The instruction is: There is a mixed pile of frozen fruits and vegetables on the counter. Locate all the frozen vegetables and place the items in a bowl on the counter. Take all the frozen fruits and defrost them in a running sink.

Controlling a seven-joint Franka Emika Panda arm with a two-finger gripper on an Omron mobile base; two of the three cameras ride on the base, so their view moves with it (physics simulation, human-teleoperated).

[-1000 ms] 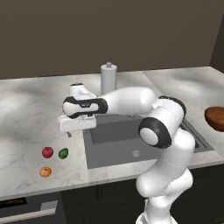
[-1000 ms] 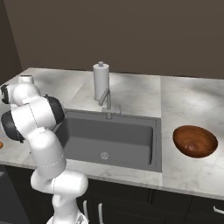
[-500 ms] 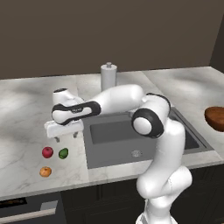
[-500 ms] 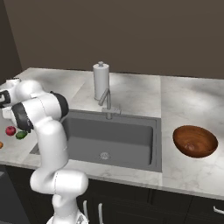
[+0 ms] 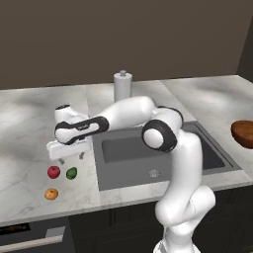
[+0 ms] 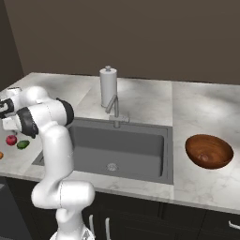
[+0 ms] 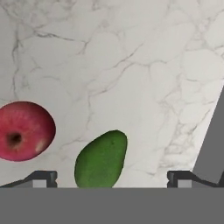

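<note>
While the claw (image 5: 69,157) hangs spread wide and empty in the left base view, the green piece (image 5: 71,173) lies just below it on the counter (image 5: 29,123), beside the red apple (image 5: 53,172). From the right base, both sit left of the sink (image 6: 117,145). Through the hand view, the green piece (image 7: 100,159) stands lengthwise between the fingertips (image 7: 43,178), nearer the left one.

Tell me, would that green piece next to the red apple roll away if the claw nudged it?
Probably somewhat: the green piece looks smooth and rounded, lying loose on the flat counter. Its pear-like taper suggests it would wobble aside rather than roll straight. Its matte skin might slip between the open gripper.
</note>
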